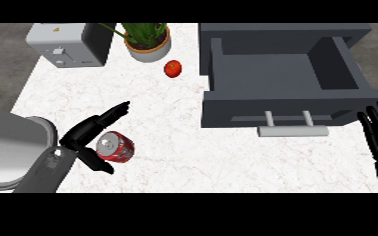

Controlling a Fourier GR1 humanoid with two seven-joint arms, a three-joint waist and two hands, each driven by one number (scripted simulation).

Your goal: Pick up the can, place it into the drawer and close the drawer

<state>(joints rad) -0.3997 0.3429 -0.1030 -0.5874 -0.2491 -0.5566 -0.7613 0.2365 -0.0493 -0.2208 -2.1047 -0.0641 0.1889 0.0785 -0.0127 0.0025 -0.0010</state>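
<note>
Your left hand [88, 128] is flanking the red metal can [116, 147] standing on the white marble counter [184, 145], fingers straight, gripping nothing; right hand [368, 126] resting open.

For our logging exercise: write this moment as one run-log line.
can: on counter | left hand: open, flanking can | drawer: open | right hand: open, right edge

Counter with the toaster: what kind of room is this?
Most likely a kitchen: there is a white marbled counter, a toaster at its far left corner, and an open drawer on the right.
</note>
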